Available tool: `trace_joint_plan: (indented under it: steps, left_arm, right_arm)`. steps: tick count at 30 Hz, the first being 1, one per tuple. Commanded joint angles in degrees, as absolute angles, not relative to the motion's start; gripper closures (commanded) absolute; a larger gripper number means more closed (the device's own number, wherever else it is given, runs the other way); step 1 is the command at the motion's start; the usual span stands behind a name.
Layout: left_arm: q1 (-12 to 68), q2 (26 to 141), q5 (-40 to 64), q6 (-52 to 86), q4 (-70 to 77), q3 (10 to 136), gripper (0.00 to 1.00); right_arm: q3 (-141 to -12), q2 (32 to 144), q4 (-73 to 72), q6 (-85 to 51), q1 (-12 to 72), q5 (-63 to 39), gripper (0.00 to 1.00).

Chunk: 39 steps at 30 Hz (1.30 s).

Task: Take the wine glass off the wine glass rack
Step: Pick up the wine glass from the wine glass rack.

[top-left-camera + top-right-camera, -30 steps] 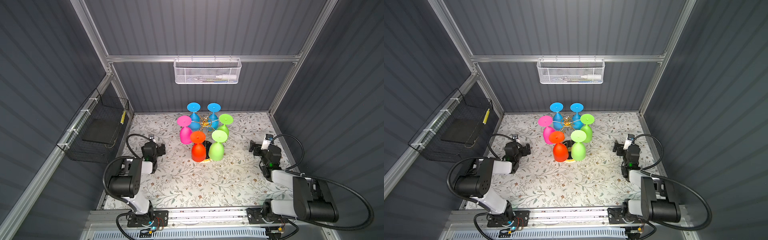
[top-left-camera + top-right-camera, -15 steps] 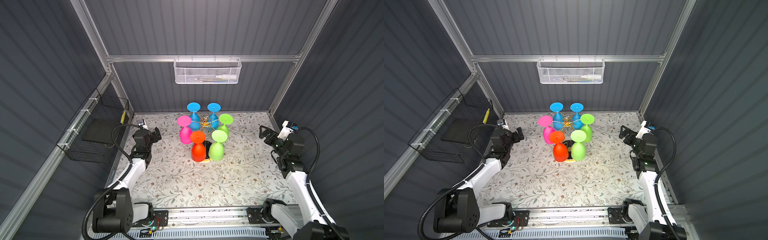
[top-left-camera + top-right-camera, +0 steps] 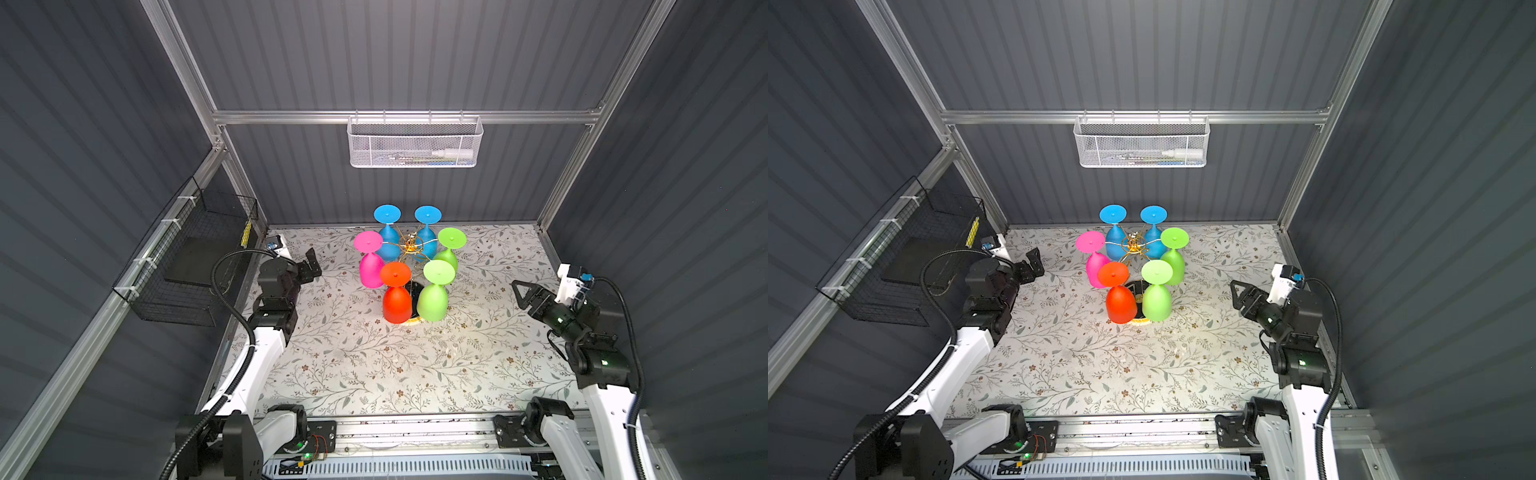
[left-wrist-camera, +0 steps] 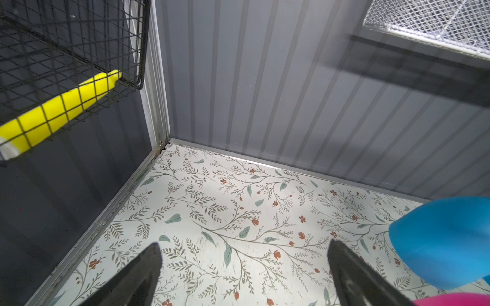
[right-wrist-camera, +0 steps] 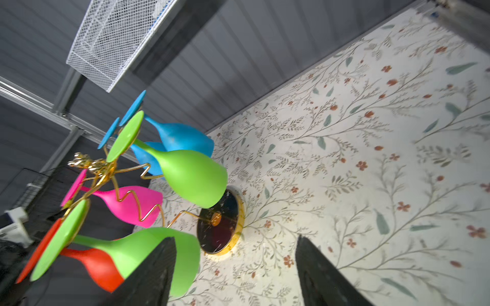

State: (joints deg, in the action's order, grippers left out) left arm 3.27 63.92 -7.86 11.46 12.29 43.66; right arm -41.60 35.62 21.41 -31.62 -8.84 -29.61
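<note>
The gold wine glass rack (image 3: 409, 246) (image 3: 1133, 246) stands mid-table on its round black base (image 5: 220, 227). Several wine glasses hang upside down from its arms: two blue, one pink (image 3: 371, 270), one orange-red (image 3: 397, 305) and two green, the nearer green wine glass (image 3: 433, 297) on the right side. Left of the rack, my left gripper (image 3: 312, 266) (image 4: 244, 243) hovers open and empty, a blue glass (image 4: 445, 238) off to one side of it. On the right, my right gripper (image 3: 524, 291) (image 5: 236, 238) is open and empty, facing the rack, apart from the nearer green glass (image 5: 148, 249).
A white mesh basket (image 3: 415, 143) hangs on the back wall. A black wire basket (image 3: 187, 257) holding a yellow object (image 4: 61, 106) is fixed to the left wall. The floral table (image 3: 374, 365) is bounded by grey walls.
Both arms have unfolded from their low rest poses and lifted, and the right gripper now points roughly toward the rack, the left one toward the back wall. The glasses have not moved.
</note>
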Motion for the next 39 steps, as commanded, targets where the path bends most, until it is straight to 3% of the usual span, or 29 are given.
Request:
trace_joint_plan:
  steps: [1,4,8,16,23,39]
  left_arm:
    - [2.9,62.8,-5.7,12.2,9.8,45.7,0.01]
    - [2.9,62.1,-5.2,12.1,9.3,46.1,0.01]
    - [2.9,61.2,-4.1,12.5,8.9,46.4,0.01]
    - [2.9,59.5,-1.1,12.7,8.8,46.3,0.0]
    - [2.9,59.6,0.8,12.7,8.1,47.0,0.01]
    - [2.9,60.0,3.0,12.7,7.1,47.4,0.01]
  right_arm:
    - [-44.2,34.0,25.5,-34.2,-6.9,-36.5,0.26]
    - [-45.5,33.5,25.3,-36.3,-4.2,-38.9,0.14]
    - [-45.0,33.8,21.1,-41.8,1.1,-38.8,0.13]
    - [-48.4,41.4,16.1,-49.7,13.7,-34.6,0.22]
    - [-50.7,48.2,11.6,-53.3,19.5,-31.1,0.29]
    - [-54.5,58.7,2.0,-58.8,22.6,-30.0,0.53]
